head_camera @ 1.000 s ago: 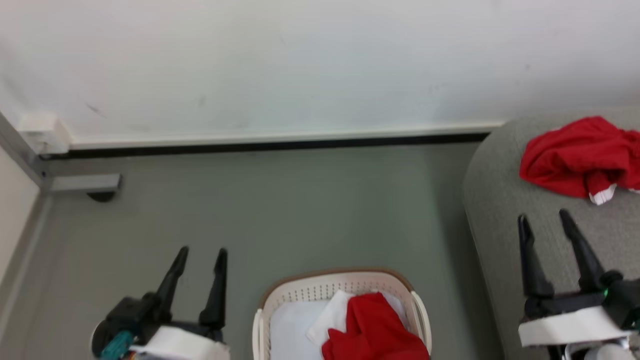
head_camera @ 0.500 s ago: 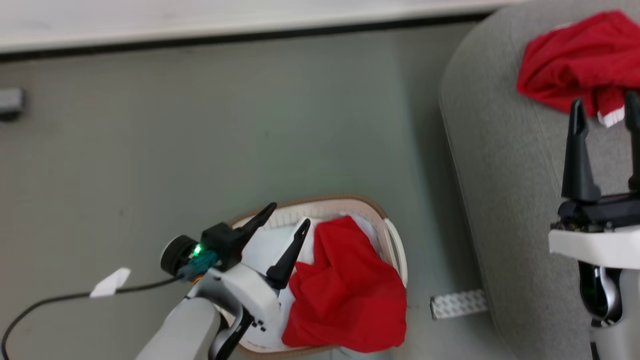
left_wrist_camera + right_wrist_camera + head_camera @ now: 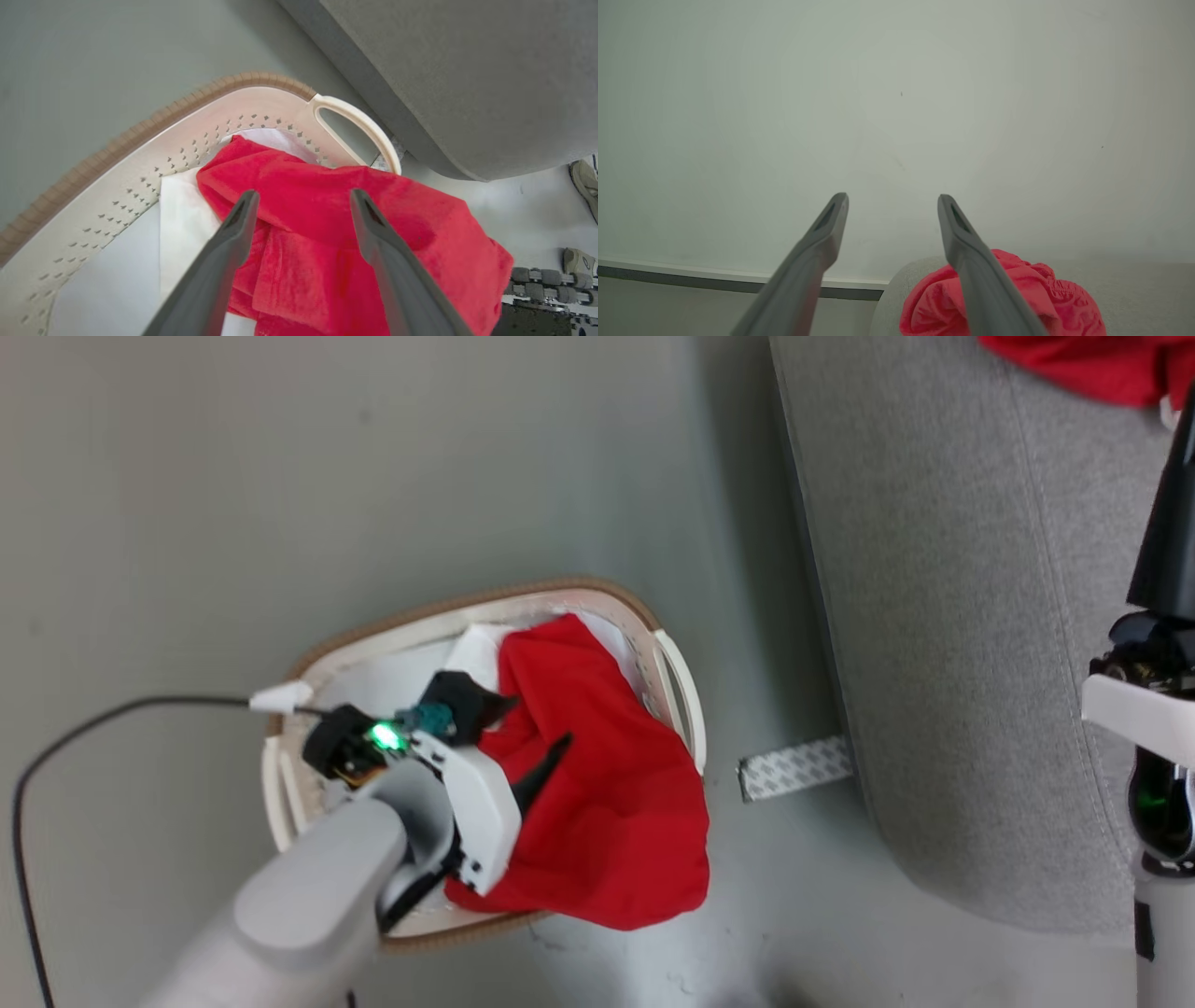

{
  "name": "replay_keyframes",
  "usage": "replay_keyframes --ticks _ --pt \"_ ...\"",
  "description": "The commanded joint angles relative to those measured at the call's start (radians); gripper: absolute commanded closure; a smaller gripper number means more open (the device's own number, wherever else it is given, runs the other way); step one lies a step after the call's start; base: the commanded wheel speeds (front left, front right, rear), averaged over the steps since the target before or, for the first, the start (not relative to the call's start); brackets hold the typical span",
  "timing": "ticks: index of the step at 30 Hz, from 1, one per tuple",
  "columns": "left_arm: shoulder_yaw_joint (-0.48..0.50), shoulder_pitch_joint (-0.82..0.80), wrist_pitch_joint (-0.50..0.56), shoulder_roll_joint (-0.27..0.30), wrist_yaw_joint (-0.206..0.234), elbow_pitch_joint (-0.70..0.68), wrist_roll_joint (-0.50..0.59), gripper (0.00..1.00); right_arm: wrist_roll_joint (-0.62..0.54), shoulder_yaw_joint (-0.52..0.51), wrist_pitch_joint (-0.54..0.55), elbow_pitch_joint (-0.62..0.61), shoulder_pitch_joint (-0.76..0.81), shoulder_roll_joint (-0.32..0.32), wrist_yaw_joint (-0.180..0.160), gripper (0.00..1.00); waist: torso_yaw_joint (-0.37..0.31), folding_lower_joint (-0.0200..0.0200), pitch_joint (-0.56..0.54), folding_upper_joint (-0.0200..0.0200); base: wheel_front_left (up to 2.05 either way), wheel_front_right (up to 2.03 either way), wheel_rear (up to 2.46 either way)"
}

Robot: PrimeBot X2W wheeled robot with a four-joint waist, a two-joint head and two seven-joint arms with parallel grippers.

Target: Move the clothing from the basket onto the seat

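Grey-green floor [image 3: 187, 476] is spreading under the basket [image 3: 420, 616], which is standing just beside the seat [image 3: 934, 616]. One red garment [image 3: 597, 803] is lying heaped in the basket and spilling over its rim on the robot's side, with a white cloth [image 3: 182, 219] lying beneath it. The left gripper [image 3: 303, 192] is coming down above the basket with its fingers spread wide over the red garment, gripping nothing; whether the tips are touching the fabric is hard to tell. The right gripper [image 3: 892, 196] is hovering above the seat, fingers likewise apart and empty, pointing toward the wall [image 3: 896, 93]. A second garment [image 3: 1017, 298], also red, is lying crumpled on the seat just beyond it. A black cable [image 3: 93, 719] is trailing across the floor to the left wrist, and a tape strip [image 3: 794, 767] is lying between basket and seat.
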Motion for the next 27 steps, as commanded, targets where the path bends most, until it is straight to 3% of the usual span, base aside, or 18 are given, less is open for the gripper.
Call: replay_keyframes --ticks 1,13,21,27 --pt "-0.007 -0.025 0.006 0.013 0.002 0.016 -0.016 0.00 -0.001 -0.003 0.001 -0.009 -0.021 0.005 -0.002 0.00 -0.049 -0.0003 0.073 0.0000 0.00 0.00 0.00" --pt "-0.128 -0.195 0.035 0.052 0.002 0.233 -0.065 0.00 0.127 -0.050 0.001 -0.103 -0.063 0.006 -0.002 0.00 -0.152 -0.0003 0.237 0.0000 0.00 0.00 0.00" --pt "-0.227 -0.262 0.018 0.021 0.002 0.360 -0.056 0.00 0.141 -0.052 0.001 -0.113 -0.012 0.006 -0.002 0.00 -0.149 -0.0003 0.266 0.0000 0.00 0.00 0.00" --pt "-0.352 -0.289 0.082 0.017 0.002 0.429 -0.057 0.00 0.142 -0.048 0.001 -0.114 0.008 0.006 -0.002 0.00 -0.147 -0.0003 0.274 0.0000 0.00 0.00 0.00"
